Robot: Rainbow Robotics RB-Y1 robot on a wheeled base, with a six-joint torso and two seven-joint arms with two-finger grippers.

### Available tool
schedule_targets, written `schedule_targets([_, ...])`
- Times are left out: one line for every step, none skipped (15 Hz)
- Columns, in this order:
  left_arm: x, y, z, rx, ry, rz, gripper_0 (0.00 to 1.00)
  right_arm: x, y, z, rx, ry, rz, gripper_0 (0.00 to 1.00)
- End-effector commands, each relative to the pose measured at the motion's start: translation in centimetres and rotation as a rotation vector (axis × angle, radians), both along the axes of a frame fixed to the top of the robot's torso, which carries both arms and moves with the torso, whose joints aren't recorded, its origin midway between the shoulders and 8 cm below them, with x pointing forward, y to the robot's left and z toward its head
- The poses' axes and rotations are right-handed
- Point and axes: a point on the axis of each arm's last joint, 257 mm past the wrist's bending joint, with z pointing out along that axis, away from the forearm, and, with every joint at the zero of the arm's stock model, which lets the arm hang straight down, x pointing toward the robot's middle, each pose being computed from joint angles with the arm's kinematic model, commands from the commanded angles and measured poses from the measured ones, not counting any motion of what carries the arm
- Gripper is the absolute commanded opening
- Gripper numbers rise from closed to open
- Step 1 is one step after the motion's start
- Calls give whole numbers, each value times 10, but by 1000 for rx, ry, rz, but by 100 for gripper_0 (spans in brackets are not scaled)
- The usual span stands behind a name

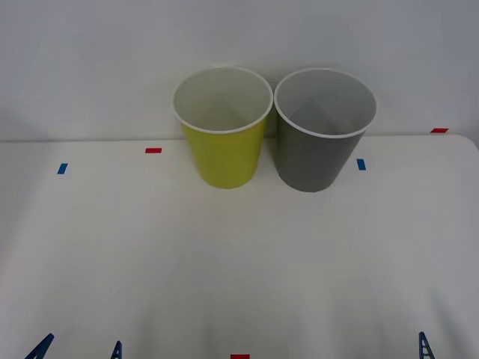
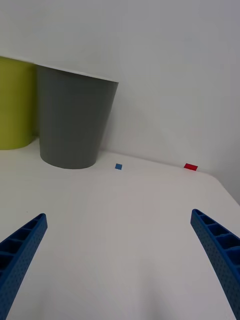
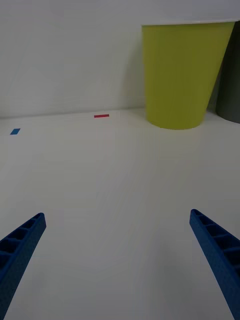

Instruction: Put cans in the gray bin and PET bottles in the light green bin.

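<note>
Oddly, no can or bottle lay on the tabletop [image 1: 239,262] at this moment. The light green bin [image 1: 222,127] and the gray bin [image 1: 324,129] stood upright side by side at the far edge against the wall, rims touching or nearly so, green toward the robot's left, gray toward its right. Both mouths faced straight up, long axes vertical, each tapering to a narrower base. The white interiors I could see held nothing, though the floor of each bin was partly hidden by its near wall.

The left gripper [image 1: 75,350] hung low at the near edge, jaws spread wide, holding nothing; its wrist camera looked across bare tabletop toward the green bin. The right gripper [image 2: 120,265] sat likewise at the near edge on the other side, jaws spread and empty, facing the gray bin.

Small red tape marks [image 1: 153,150] and blue tape marks [image 1: 62,168] dotted the surface.

My reading: sorting was either not begun or between items, both arms waiting. The next move would need an item set within reach; a can should then go to the gray bin, likely by the right arm, being the nearer.
</note>
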Motion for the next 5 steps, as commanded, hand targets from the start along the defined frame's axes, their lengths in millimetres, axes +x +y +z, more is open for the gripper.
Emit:
schedule_targets([0, 0, 0, 0, 0, 0, 100, 0, 0, 0, 0, 0, 0, 100])
schedule_targets([0, 0, 0, 0, 0, 0, 100, 0, 0, 0, 0, 0, 0, 100])
schedule_targets([0, 0, 0, 0, 0, 0, 100, 0, 0, 0, 0, 0, 0, 100])
schedule_targets([0, 0, 0, 0, 0, 0, 100, 0, 0, 0, 0, 0, 0, 100])
schedule_targets([0, 0, 0, 0, 0, 0, 100, 0, 0, 0, 0, 0, 0, 100])
